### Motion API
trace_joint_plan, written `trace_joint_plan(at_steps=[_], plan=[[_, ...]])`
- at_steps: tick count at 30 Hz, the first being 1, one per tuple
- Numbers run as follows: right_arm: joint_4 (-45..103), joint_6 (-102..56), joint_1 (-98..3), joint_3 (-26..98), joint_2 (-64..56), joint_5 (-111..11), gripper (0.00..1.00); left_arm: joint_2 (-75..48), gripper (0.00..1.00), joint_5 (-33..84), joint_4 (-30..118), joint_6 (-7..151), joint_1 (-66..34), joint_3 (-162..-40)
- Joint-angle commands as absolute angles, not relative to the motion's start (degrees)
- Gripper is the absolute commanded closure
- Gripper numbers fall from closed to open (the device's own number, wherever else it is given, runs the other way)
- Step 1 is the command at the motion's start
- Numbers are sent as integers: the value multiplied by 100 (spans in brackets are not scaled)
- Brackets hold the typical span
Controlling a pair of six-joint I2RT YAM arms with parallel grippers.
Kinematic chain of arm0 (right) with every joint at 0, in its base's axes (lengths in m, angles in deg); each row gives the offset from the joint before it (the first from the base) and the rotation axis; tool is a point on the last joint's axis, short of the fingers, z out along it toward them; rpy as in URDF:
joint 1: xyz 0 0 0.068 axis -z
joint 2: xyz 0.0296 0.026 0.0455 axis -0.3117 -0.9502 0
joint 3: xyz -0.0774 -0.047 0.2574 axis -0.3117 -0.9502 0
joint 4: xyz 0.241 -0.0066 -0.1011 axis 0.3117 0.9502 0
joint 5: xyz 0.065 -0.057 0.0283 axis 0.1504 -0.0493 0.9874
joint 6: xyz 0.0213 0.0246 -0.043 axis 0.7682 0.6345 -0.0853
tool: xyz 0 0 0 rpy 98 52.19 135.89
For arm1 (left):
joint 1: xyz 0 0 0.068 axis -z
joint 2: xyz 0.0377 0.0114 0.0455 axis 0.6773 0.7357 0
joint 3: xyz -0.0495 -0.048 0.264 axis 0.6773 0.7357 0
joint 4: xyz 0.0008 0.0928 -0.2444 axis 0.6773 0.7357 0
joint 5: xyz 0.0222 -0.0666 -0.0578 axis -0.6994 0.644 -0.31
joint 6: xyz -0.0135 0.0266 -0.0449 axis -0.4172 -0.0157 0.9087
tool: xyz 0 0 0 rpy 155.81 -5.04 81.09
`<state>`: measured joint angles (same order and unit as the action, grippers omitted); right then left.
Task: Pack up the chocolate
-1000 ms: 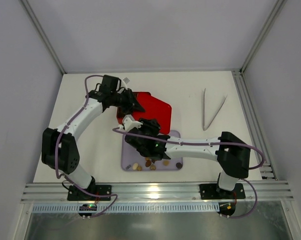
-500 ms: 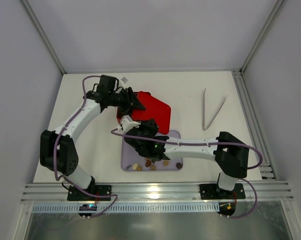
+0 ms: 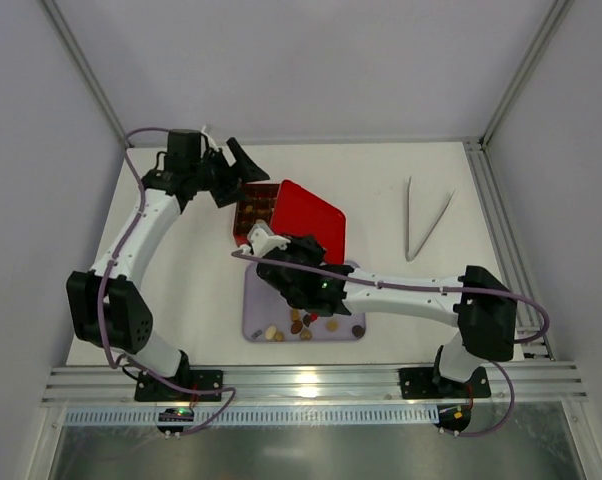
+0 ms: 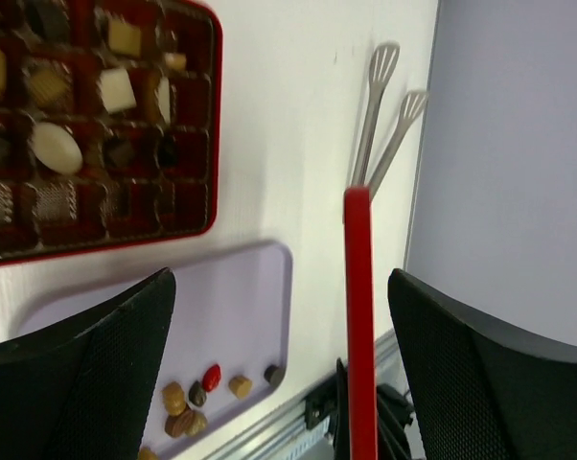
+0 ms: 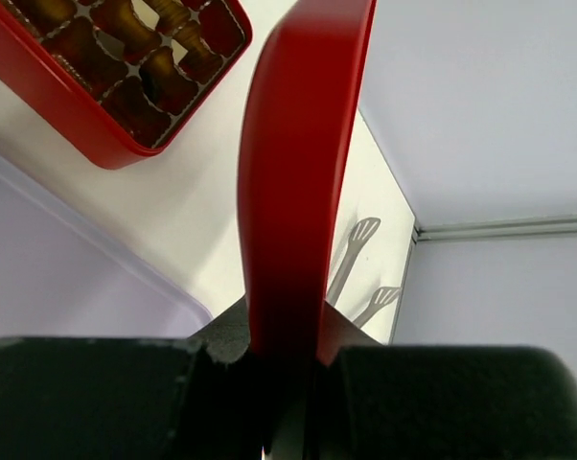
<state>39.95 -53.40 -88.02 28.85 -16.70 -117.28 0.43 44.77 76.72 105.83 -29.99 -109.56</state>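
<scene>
The chocolate lies in two places. Several pieces fill the red compartment box [image 3: 253, 212] [image 4: 97, 125], and several loose ones [image 3: 301, 325] [image 4: 200, 395] sit on the lilac tray [image 3: 266, 300] [image 4: 226, 307]. The box's red lid [image 3: 314, 225] [image 5: 293, 182] stands tilted beside the box, and my right gripper [image 3: 281, 252] [image 5: 288, 359] is shut on its edge. In the left wrist view the lid [image 4: 359, 316] shows edge-on. My left gripper [image 3: 233, 165] [image 4: 279, 316] hangs open and empty behind and to the left of the box.
Metal tongs [image 3: 421, 225] [image 4: 384, 115] [image 5: 360, 264] lie on the white table to the right. The enclosure walls stand close at the back and on both sides. An aluminium rail [image 3: 301, 385] runs along the near edge.
My left gripper has opened, let go of the lid and pulled back to the back left. The right gripper has closed on the lid. The box's compartments are now uncovered.
</scene>
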Motion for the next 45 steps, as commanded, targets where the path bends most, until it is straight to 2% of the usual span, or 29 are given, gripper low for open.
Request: trace_joint_plan(at_steps=[1,4,7,11,12,14,15,19,26,32,38,45], plan=[[4714,-4824,-8672,3505,-1402,-11357,96,-117,11,3918,7450,10483,-3392,-11459],[5314,-4375,-8461,3866,-1403,-10891,96,-213,11,3576,7406,10492,-3691,-11565],[5912,-3787,-7847,4656,-1464,-9610,96,-389,11,3399,7371,10483,-3850,-11565],[6230,-2927,-6845,5911,-1736,-7028,96,-556,11,3136,7371,10334,-3912,-11469],[6186,-2662,-6643,6098,-1919,-5821,96,-609,11,3082,7371,10290,-3912,-11442],[6046,-1908,-6019,6511,-2175,-4645,96,-627,11,3021,7371,10184,-3921,-11372],[5741,-1599,-5826,6583,-2428,-3631,96,-618,11,3012,7371,10149,-3921,-11311],[4352,-131,-5262,6408,-2904,-2008,96,-522,10,2994,7344,9983,-3921,-11169],[1514,2138,-4892,5591,-3766,-1090,96,-267,11,2968,7125,9806,-3921,-10915],[239,3237,-4831,5292,-4486,-940,96,136,11,2976,7001,9727,-3921,-10905],[-694,3976,-4664,5037,-4856,-922,96,611,11,2977,6931,9709,-3886,-10958],[-810,4064,-4576,5028,-5067,-887,96,937,11,2985,6887,9630,-3833,-10976]])
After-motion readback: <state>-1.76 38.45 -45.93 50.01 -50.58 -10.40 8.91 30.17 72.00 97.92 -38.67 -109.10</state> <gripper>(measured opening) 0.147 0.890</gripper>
